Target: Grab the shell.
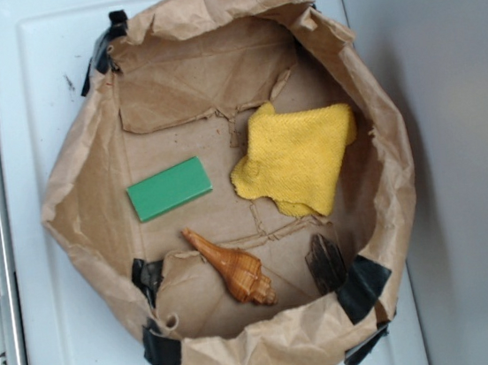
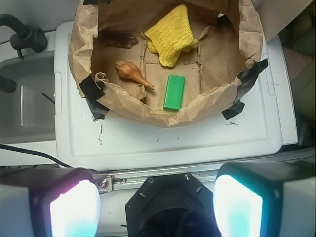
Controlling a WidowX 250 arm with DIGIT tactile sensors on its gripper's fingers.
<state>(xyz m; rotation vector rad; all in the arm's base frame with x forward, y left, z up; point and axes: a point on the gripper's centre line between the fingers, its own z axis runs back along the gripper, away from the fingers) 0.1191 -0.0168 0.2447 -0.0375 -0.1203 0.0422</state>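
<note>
From outside, a brown paper tray taped with black sits on a white lid; the shell lies near its lower rim, below the green block.

From the wrist, the gripper hangs wide open and empty, well short of the shell; a sink lies left.

You've got open floor above the shell. Green block sits apart at its 11 o'clock, dark ridged piece near at 3. Paper wall crowds close at 6; the top is clear.
</note>
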